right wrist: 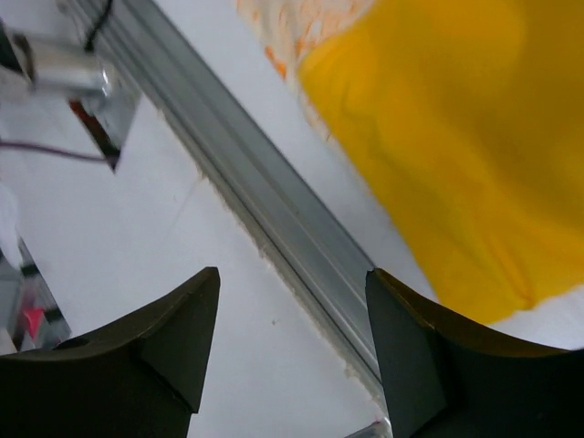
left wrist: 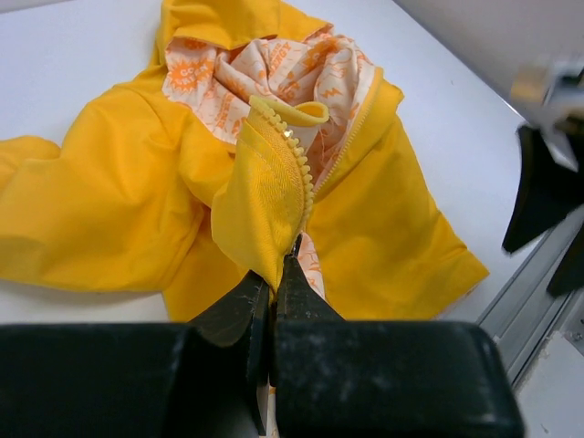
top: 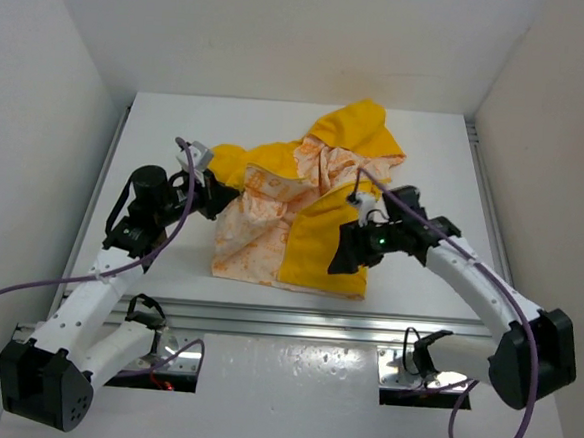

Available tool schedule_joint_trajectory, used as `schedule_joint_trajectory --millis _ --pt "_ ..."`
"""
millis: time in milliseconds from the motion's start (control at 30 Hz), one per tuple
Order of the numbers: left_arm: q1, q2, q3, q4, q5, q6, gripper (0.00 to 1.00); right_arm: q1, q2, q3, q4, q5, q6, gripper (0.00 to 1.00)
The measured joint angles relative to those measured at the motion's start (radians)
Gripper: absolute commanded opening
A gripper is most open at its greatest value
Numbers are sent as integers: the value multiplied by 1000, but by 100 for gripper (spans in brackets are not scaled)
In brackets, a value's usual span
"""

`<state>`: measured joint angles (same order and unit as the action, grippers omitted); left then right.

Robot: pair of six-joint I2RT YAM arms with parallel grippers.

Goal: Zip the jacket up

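The yellow jacket [top: 317, 226] lies crumpled and unzipped mid-table, its white, orange-printed lining [top: 256, 232] showing. My left gripper [top: 218, 196] is at its left edge, shut on the jacket's front edge; in the left wrist view the jaws [left wrist: 276, 269] pinch a fold of yellow fabric [left wrist: 260, 196] below the yellow zipper teeth [left wrist: 297, 160]. My right gripper [top: 349, 258] is open and empty above the jacket's lower right corner; its wrist view shows the yellow hem [right wrist: 438, 137] at upper right, beyond the fingers [right wrist: 411, 347].
A metal rail [top: 285, 319] runs along the table's near edge, also in the right wrist view [right wrist: 274, 210]. White walls enclose the table on three sides. The right arm [left wrist: 543, 192] shows in the left wrist view.
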<state>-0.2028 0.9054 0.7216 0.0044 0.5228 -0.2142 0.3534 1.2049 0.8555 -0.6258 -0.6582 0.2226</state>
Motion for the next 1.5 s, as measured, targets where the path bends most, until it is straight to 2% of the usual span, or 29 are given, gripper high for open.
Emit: schedule_joint_trajectory --millis 100,167,200,267,367,567,733,767,800,933,1500 --pt "0 0 0 3 -14 -13 0 153 42 -61 60 100 36 67" --pt "0 0 0 4 -28 -23 0 234 90 -56 86 197 71 60" --pt "0 -1 0 4 -36 -29 0 270 126 -39 80 259 106 56" --pt "0 -5 0 4 -51 -35 0 335 235 53 26 421 188 59" --pt "0 -26 -8 4 -75 -40 0 372 363 185 0 563 280 60" --pt "2 -50 -23 5 -117 -55 0 432 422 278 -35 731 404 59" --pt "22 -66 -25 3 -165 -71 0 475 520 330 -42 761 468 66" --pt "32 -72 -25 2 -174 -78 0 481 533 333 -42 761 472 73" --pt "41 -78 -25 1 -182 -85 0 487 545 335 -43 763 479 75" --pt "54 -96 -26 -22 -214 -111 0 507 565 336 -56 771 496 78" --pt "153 -116 -33 -53 -229 -173 0 527 718 414 -64 760 591 73"
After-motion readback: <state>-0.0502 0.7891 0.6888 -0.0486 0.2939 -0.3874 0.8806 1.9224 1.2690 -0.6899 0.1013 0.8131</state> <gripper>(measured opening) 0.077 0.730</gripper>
